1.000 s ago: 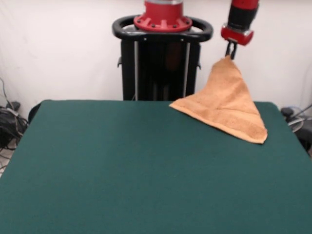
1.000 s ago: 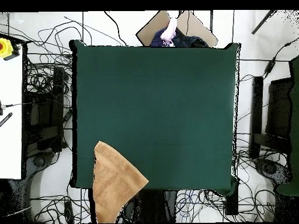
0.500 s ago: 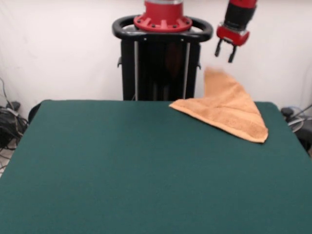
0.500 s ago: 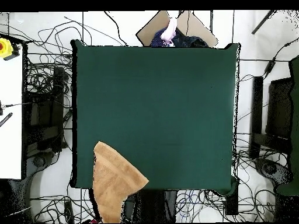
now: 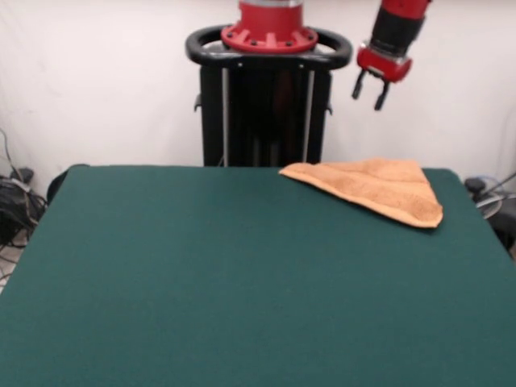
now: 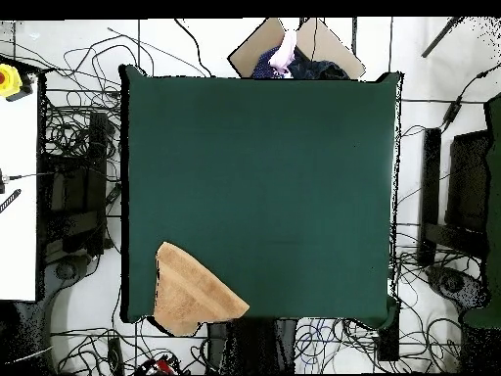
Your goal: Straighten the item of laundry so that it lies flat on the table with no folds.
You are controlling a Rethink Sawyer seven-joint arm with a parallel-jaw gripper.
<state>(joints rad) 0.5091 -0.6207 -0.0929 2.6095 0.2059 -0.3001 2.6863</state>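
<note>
The orange-tan towel [image 5: 371, 187] lies in a flat triangular shape at the far right corner of the green table [image 5: 242, 274] in the front view. In the overhead view the towel [image 6: 191, 294] sits at the table's [image 6: 264, 186] bottom left corner, and part of it hangs past the edge. My gripper [image 5: 368, 87] hangs open and empty in the air above the towel, well clear of it. A bit of the gripper shows at the bottom edge of the overhead view.
The robot pedestal [image 5: 268, 89] stands behind the table's far edge. An open cardboard box with cloths in it shows at the top edge of the overhead view. Cables lie on the floor around the table [image 6: 68, 176].
One second ago my gripper held the towel's corner up in a peak. It opened and let go, and the towel dropped flat onto the table corner. The gripper has moved slightly at the same height.
</note>
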